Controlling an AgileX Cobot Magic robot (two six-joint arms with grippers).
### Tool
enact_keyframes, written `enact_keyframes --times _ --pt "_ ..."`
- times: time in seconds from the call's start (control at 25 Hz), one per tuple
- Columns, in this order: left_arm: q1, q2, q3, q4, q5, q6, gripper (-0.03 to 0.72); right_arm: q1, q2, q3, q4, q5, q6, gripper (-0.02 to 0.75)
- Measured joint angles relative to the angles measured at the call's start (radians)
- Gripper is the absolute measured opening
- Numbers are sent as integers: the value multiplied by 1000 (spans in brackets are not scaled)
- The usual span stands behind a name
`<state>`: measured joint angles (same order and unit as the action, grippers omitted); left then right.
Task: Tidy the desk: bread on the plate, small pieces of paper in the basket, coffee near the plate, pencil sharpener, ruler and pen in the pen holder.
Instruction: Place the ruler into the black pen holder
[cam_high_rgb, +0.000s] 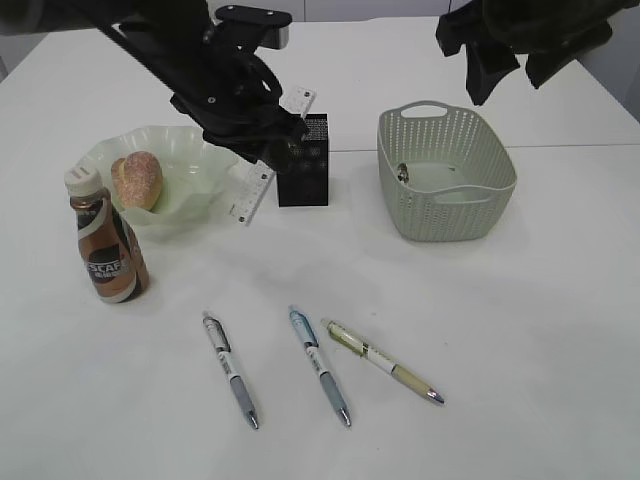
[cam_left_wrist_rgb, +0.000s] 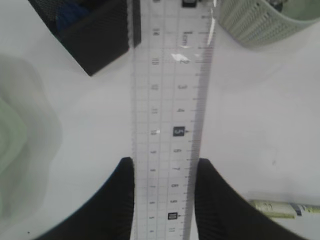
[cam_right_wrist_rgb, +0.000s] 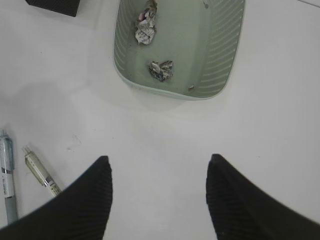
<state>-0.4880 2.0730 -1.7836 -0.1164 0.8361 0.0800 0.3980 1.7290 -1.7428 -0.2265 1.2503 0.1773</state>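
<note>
My left gripper (cam_high_rgb: 275, 150) is shut on the clear ruler (cam_left_wrist_rgb: 170, 125), whose edges sit between the two pads. The ruler (cam_high_rgb: 250, 195) hangs tilted in the air just left of the black pen holder (cam_high_rgb: 303, 160). Something blue lies inside the pen holder (cam_left_wrist_rgb: 95, 35); the pencil sharpener is not identifiable. The bread (cam_high_rgb: 137, 180) rests in the wavy green plate (cam_high_rgb: 195, 165), with the coffee (cam_high_rgb: 108, 240) standing in front of it. Three pens (cam_high_rgb: 320, 365) lie on the near desk. My right gripper (cam_right_wrist_rgb: 159, 165) is open and empty above the basket (cam_right_wrist_rgb: 220, 60), which holds paper pieces (cam_right_wrist_rgb: 161, 70).
The basket (cam_high_rgb: 450, 215) stands right of the pen holder with a hand's width of desk between them. Two pens (cam_right_wrist_rgb: 42, 172) show at the left edge of the right wrist view. The right arm (cam_high_rgb: 500, 50) hangs high at the back right.
</note>
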Motion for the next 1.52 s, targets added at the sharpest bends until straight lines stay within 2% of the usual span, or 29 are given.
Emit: enact_keyframes --times 0.12,0.32,0.44,0.52,0.68,0.8,1.28,1.52 --pt "-2 -95 189 3 -246 0 231 0 0 0 -17 0 0 467" --pt "-2 -221 510 3 -772 0 231 0 0 0 -19 0 0 467" --pt "-2 -231 623 3 -1060 1 231 0 0 0 -19 0 0 467" --pt "-2 -224 654 3 -1193 1 231 0 0 0 -19 0 0 467" --pt "-2 -170 658 3 -1417 -3 231 0 0 0 -19 0 0 467" --pt "-2 -127 645 4 -1494 -7 231 0 0 0 -21 0 0 467" --pt "-2 53 357 25 -1485 -44 232 0 0 0 -25 0 0 467" --pt "-2 141 268 32 -1438 -68 232 0 0 0 -48 0 2 467"
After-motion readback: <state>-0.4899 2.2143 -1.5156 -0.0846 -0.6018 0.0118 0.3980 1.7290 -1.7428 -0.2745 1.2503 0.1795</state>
